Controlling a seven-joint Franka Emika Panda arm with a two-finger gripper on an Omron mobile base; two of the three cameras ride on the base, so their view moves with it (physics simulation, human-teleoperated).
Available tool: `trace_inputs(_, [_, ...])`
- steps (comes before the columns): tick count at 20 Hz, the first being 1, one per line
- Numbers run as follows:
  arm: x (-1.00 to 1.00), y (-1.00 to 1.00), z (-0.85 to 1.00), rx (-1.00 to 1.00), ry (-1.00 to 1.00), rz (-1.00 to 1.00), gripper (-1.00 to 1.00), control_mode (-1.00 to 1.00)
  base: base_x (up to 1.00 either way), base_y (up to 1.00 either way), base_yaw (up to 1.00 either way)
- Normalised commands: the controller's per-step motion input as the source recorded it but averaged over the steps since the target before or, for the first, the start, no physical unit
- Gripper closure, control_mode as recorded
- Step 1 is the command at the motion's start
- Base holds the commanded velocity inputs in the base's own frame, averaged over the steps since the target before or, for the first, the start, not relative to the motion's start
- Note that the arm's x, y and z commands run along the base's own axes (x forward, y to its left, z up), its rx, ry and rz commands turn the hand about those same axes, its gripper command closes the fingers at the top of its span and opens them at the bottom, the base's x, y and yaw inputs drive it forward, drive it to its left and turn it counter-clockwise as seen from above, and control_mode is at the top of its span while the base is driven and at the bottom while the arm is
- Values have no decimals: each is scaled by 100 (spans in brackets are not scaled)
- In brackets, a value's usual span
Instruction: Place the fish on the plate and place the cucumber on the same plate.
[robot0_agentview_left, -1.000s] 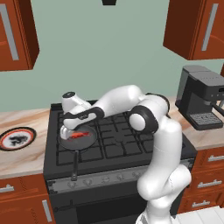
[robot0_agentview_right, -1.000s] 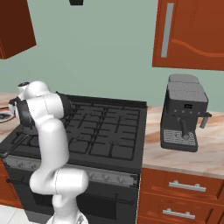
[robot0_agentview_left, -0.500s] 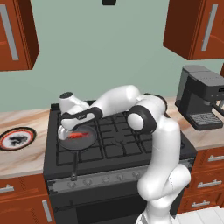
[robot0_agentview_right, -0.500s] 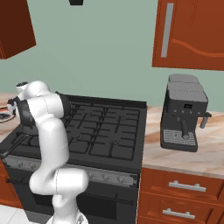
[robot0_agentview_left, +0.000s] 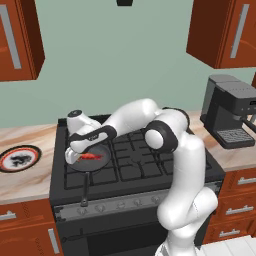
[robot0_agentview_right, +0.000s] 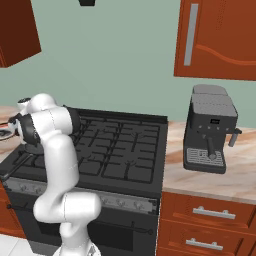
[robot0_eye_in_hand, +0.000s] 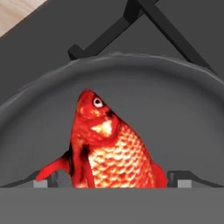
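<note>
A red-orange fish lies in a black frying pan on the stove's front left burner, also seen as the fish in the pan. My gripper hangs low over the fish, open, with one fingertip on each side of its middle. In the left base view the gripper sits at the pan's left rim. The plate, black-rimmed with a red ring, rests on the counter left of the stove. The cucumber is out of view.
The pan's handle points toward the stove's front edge. A coffee machine stands on the right counter, also seen as the coffee machine. The black stove top has raised grates. Wooden cabinets hang above.
The hand has sunk slightly toward the pan and edged left. The fish has not moved, and the jaws stay wide.
</note>
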Motion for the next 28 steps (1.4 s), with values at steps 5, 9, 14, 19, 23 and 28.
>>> trace_inputs(5, [-1, 0, -18, 0, 0, -3, -100, -100, 0, 0, 0])
trace_inputs(9, [-1, -3, -2, 0, 0, -2, 100, -100, 0, 0, 0])
trace_inputs(14, [-7, -1, 0, 0, 0, -2, 100, -100, 0, 0, 0])
trace_inputs(19, [-12, -3, 16, 0, 0, -5, 100, -100, 0, 0, 0])
trace_inputs(23, [-14, -8, 40, 0, 0, -4, 100, -100, 0, 0, 0])
trace_inputs(28, [-22, -16, 45, 0, 0, 0, 100, -100, 0, 0, 0])
